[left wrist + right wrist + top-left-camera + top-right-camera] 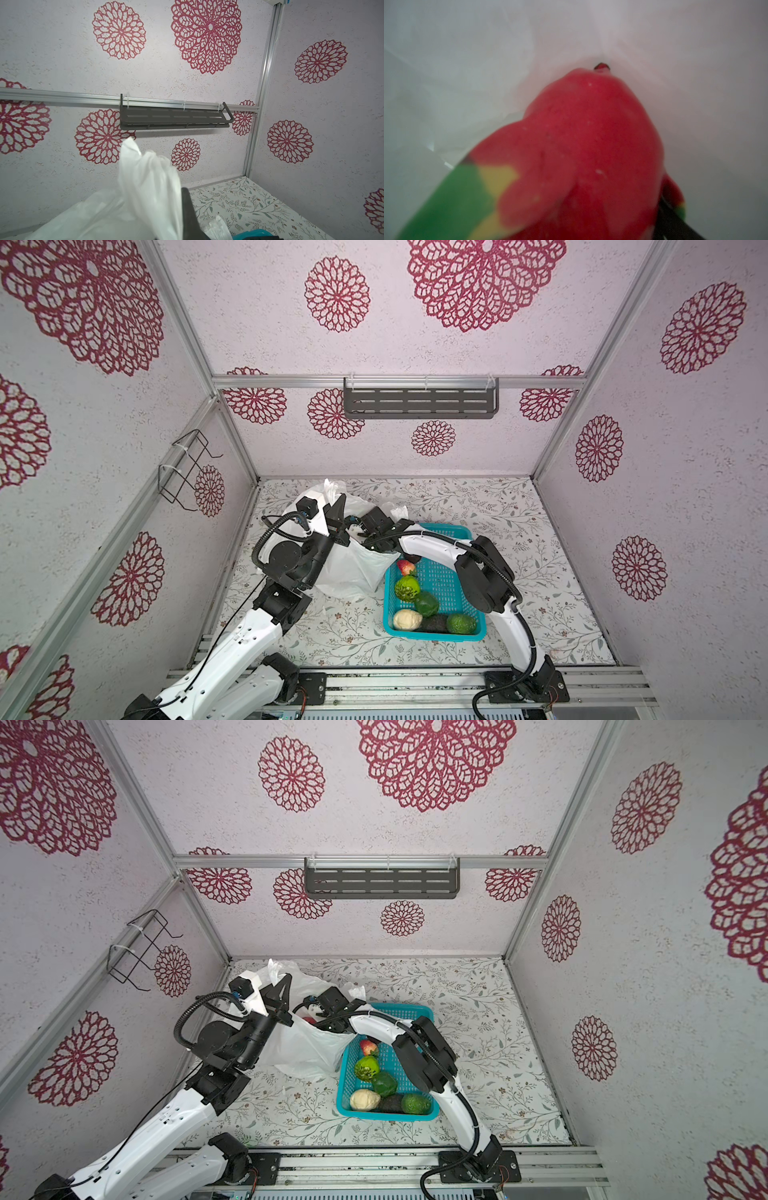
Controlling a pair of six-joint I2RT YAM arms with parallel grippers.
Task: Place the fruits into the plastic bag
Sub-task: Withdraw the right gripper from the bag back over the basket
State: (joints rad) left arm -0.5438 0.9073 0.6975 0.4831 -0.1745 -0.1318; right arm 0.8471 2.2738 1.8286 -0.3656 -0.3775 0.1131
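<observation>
L gripper (341,501) pinched shut on plastic bag (357,572) handle; R gripper (321,1022) inside, jaws wide round dragon fruit (591,145), grip unclear. Min. six fruits (407,588) left in basket (436,637).

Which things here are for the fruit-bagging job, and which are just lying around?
For the job: plastic bag, dragon fruit inside it, other fruits in the turquoise basket.
Just there: grey shelf, wire rack, both on the walls.

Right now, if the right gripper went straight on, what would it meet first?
The red dragon fruit, close ahead inside the plastic bag. Behind that is probably the bag's white wall, though depth is unclear.
</observation>
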